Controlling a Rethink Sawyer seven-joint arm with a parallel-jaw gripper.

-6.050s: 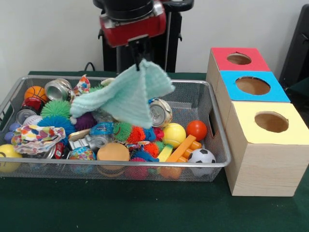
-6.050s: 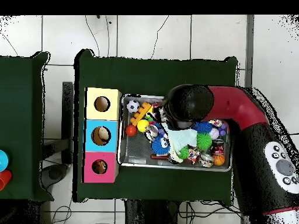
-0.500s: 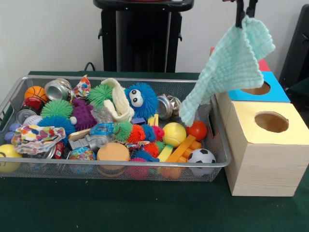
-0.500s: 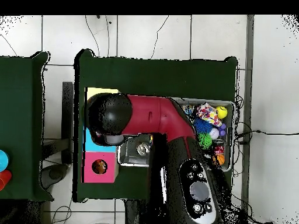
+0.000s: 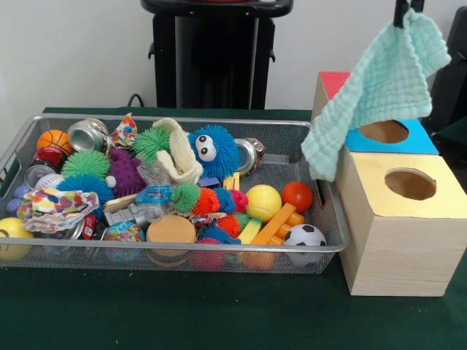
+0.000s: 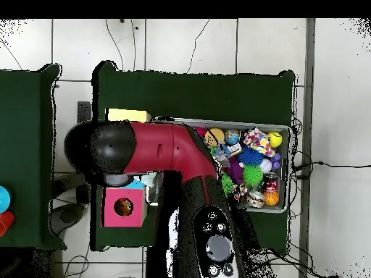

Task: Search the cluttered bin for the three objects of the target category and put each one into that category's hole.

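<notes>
My gripper [image 5: 402, 10] shows only its tips at the top edge of the front view. It is shut on the mint-green waffle-knit cloth [image 5: 379, 91], which hangs over the blue-faced box and the bin's right end, above and behind the yellow-faced box [image 5: 398, 233] and its round hole [image 5: 410, 184]. The wire-mesh bin [image 5: 182, 249] holds the polka-dot cloth [image 5: 55, 205] at front left and the cream cloth [image 5: 179, 157] beside a blue furry toy. In the overhead view the red arm [image 6: 159, 148] hides the gripper.
The blue-faced box [image 5: 419, 142] and red-faced box [image 5: 333, 82] stand behind the yellow one. The bin is full of spiky balls, cans [image 5: 87, 134], a soccer ball [image 5: 304, 235] and other toys. The black pedestal [image 5: 215, 51] stands behind the bin.
The gripper has carried the mint-green cloth to the picture's right and a little up, from over the bin's right end to above the boxes. In the overhead view the arm swung left.
</notes>
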